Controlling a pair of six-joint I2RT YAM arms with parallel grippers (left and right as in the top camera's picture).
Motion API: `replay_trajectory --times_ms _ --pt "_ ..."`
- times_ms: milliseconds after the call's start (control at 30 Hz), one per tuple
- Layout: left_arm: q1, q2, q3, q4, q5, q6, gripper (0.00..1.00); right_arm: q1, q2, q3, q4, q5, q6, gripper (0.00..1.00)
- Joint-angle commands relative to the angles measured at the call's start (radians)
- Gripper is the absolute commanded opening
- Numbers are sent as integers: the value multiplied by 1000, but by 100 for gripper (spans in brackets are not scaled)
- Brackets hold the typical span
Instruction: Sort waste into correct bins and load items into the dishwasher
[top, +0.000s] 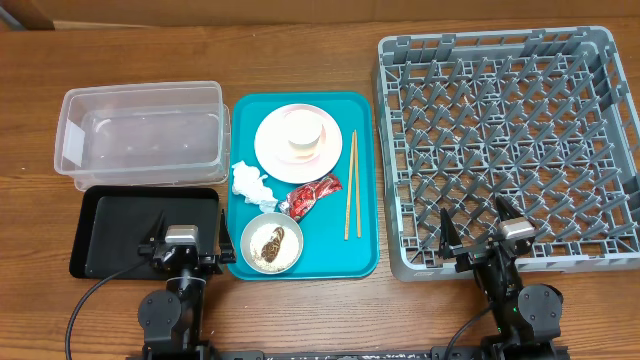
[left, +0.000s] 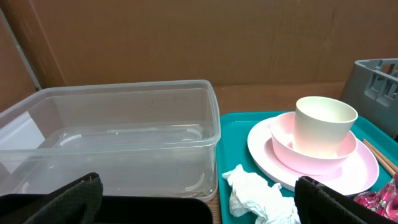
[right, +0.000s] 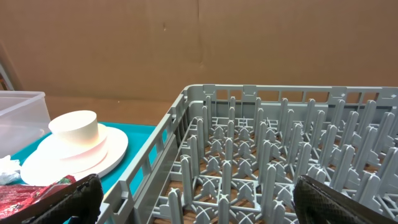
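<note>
Nothing is lifted yet, so I judge the step in hand to be the first pick of waste, and my left gripper (top: 192, 240) is the one for it; its fingers are spread wide with nothing between them, hovering over the black tray (top: 110, 235); my right gripper (top: 478, 228) is likewise spread and bare, above the near edge of the grey dish rack (top: 388, 160)

The crumpled white tissue (top: 250, 183) lies just ahead of my left gripper and off to its right, on the teal serving tray (top: 360, 240); the red snack wrapper (top: 312, 196) lies further right, near the chopsticks (top: 350, 190); the small white bowl (top: 247, 240) with rice-like grains (top: 275, 243) and brown scraps sits close beside my right finger

To do this well I should swing right and forward, come down straight over the tissue, and close on its highest fold; it is soft and will likely squash, so a full squeeze is safe; the risk, as I judge it, is clipping the bowl's rim or nudging the pale pink plate (top: 265, 150), which carries the pink bowl (left: 292, 155) and cream cup (left: 323, 124) just beyond the tissue

The clear plastic tub (left: 112, 87) stands directly ahead of my left gripper; lift well clear of its wall before releasing
</note>
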Motion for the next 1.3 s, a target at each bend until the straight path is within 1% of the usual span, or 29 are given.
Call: replay_trajectory --times_ms 0,833,867,967,1000,1167,1267 --pt "0 -10 -5 0 11 12 100 5 -12 -11 5 2 2 100" --pt "0 -10 -5 0 10 12 100 5 -12 -11 5 2 2 100" --pt "0 -10 -5 5 -2 28 100 5 -12 -11 5 2 2 100" --pt "0 -10 -5 36 -113 138 100 5 -12 -11 5 2 2 100" --pt "0 -10 -5 39 -126 153 100 5 -12 -11 5 2 2 100" --pt "0 -10 -5 24 -111 153 100 5 -12 -11 5 2 2 100" --pt "0 -10 -5 113 -67 158 100 5 -12 -11 5 2 2 100"
